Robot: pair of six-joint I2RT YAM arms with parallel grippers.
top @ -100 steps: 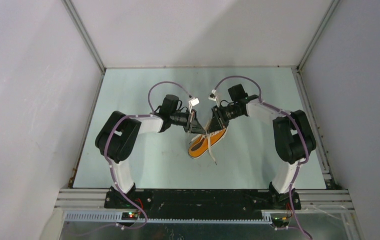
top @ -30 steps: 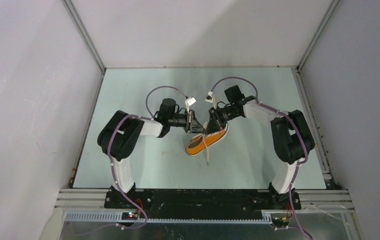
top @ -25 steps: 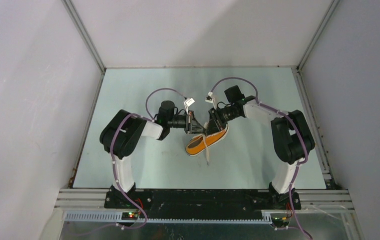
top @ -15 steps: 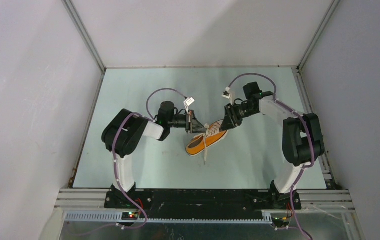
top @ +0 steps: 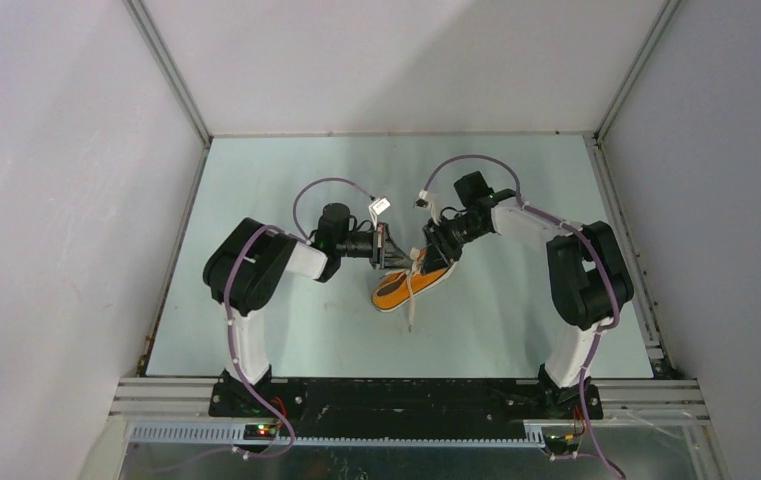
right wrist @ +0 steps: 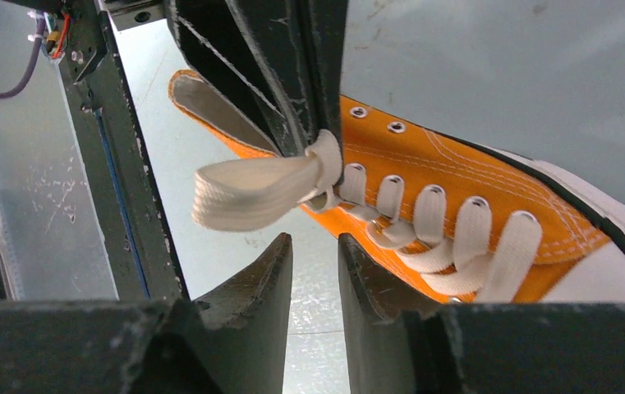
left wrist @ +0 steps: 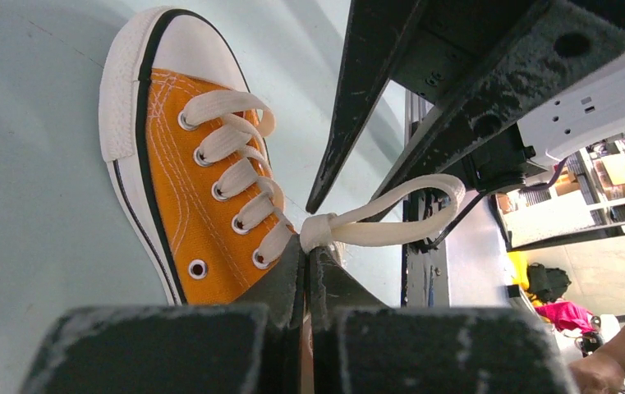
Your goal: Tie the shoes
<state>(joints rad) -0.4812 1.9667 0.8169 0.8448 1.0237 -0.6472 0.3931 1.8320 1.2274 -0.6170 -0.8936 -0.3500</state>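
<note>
Left fingers [left wrist: 284, 283] pinch the lace [left wrist: 358, 236], hiding the sneaker [left wrist: 177, 189] heel.

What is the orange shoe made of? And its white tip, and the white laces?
The sneaker's orange upper looks like matte woven canvas, with stitched seams showing. Its white toe cap looks like smooth, slightly shiny rubber. The flat white laces look like woven fabric, maybe cotton; the weave shows. The eyelet rings look like shiny metal.
</note>
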